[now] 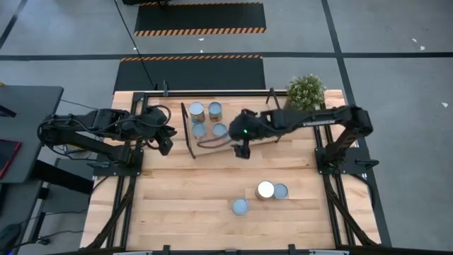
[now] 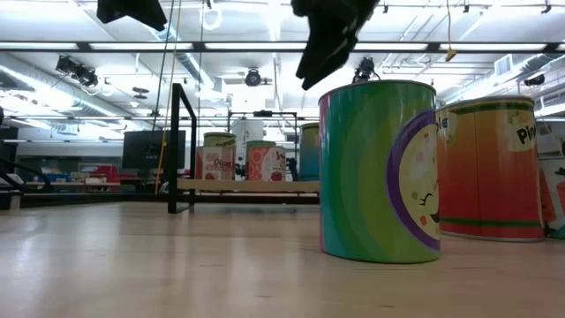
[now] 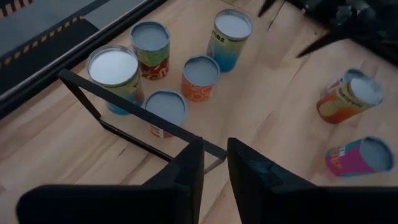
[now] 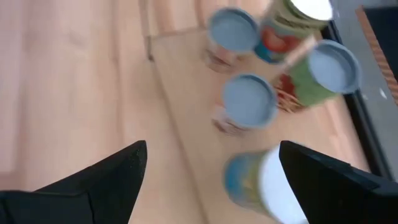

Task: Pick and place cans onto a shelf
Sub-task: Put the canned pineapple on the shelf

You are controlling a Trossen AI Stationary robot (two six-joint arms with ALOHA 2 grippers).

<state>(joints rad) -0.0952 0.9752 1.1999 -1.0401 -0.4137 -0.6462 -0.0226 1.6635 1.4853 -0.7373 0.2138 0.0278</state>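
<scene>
Two dark robot arms hang over a smooth wooden table with small round tin cans.

The right claw (image 1: 242, 150) is spread wide and holds nothing, just above the flat light-wood shelf with thin black rod ends (image 1: 190, 132). The left claw (image 1: 165, 142), beside that shelf, has its fingers nearly shut with a thin gap and nothing between them. Shiny-topped cans with bright labels (image 1: 206, 118) stand on the shelf. Three more cans (image 1: 264, 190) sit on the table, well apart from it.
</scene>
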